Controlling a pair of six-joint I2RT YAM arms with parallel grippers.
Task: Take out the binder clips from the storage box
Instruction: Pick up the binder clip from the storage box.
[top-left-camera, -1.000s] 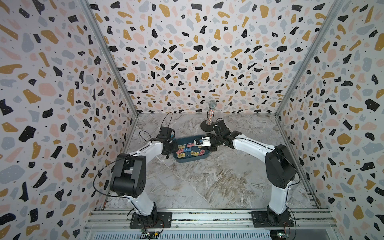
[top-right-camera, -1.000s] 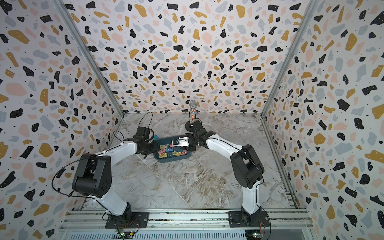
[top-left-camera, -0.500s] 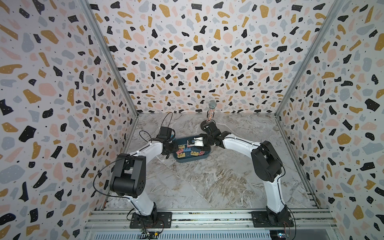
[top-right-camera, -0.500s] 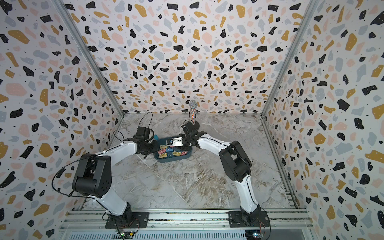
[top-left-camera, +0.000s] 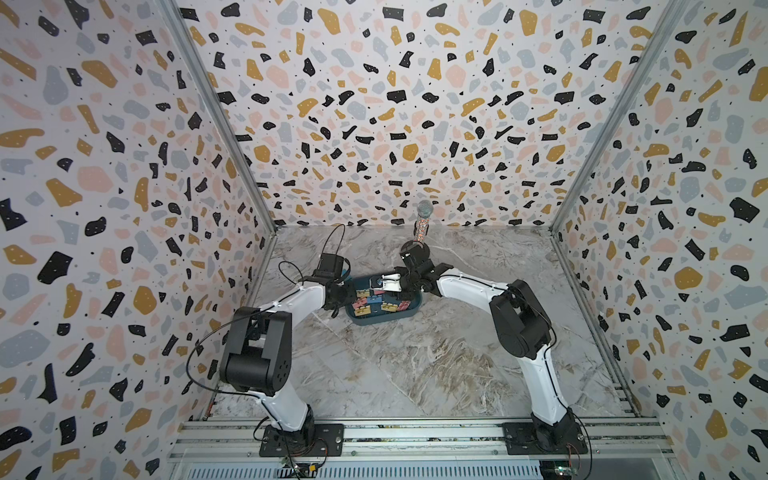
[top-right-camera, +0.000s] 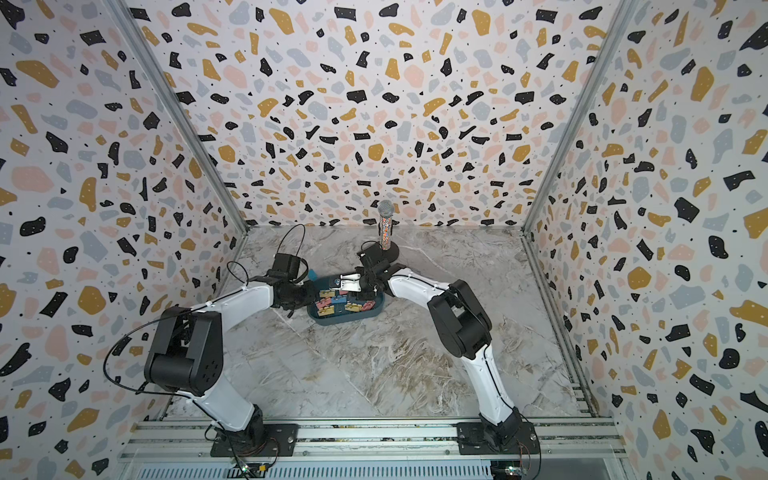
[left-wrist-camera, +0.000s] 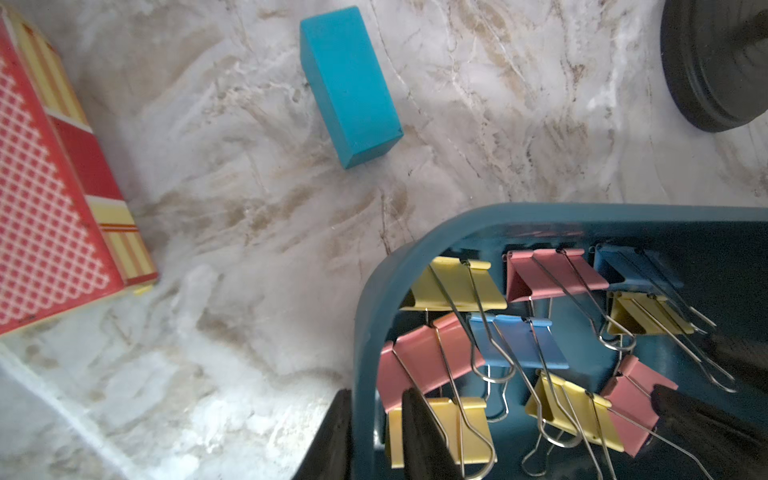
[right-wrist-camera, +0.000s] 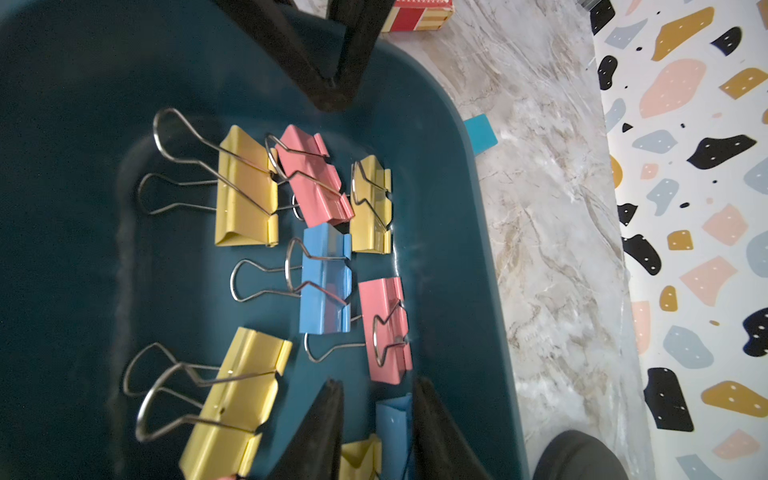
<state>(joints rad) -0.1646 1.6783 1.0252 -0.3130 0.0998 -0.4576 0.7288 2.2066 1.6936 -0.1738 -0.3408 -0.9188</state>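
**Clip extraction, approach stage.** The storage box (top-left-camera: 383, 318) sits on the bench (top-left-camera: 415, 365) with every binder clip (left-wrist-camera: 515, 341) lying inside it; I see none outside it. The left gripper (left-wrist-camera: 376, 399) is clamped on the box's end wall, one finger inside and one outside. The right gripper (right-wrist-camera: 376, 386) is low inside the box near a side wall. Its jaws are narrowly parted and still short of a blue clip (right-wrist-camera: 392, 428). In my judgement, I should close on the clip's body, not its wire handles. Then I should lift straight up over the rim while the left gripper anchors the box.
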